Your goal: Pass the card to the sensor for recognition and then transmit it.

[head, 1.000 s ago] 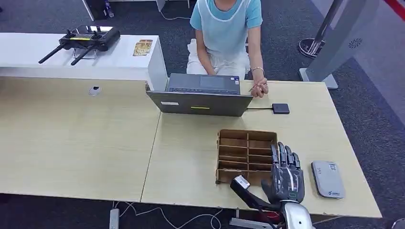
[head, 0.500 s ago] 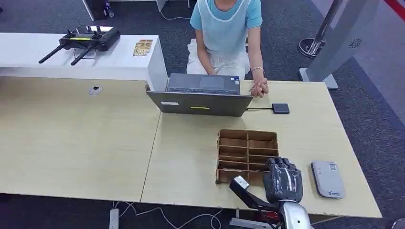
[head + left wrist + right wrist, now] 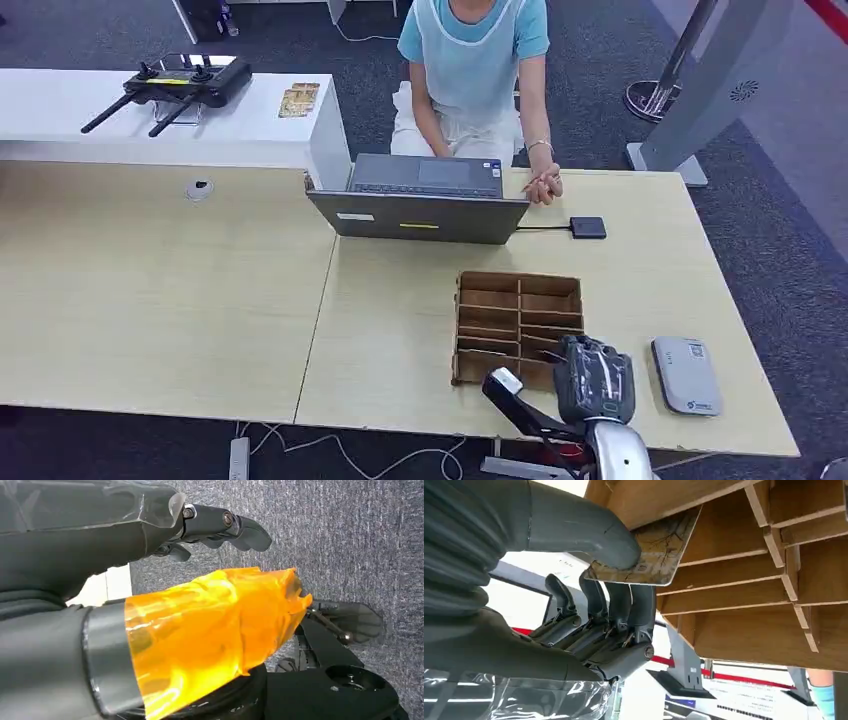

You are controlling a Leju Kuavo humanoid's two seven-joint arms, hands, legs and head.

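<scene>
I'm seeing a wooden table point(image 3: 400, 330) on grey carpet point(image 3: 780, 240); my right hand point(image 3: 589, 605) is pinching the card point(image 3: 654, 550) at the wooden organizer point(image 3: 518, 310).

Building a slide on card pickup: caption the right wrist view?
Right hand pinches a patterned card between thumb and fingers at the slotted wooden card box.
</scene>
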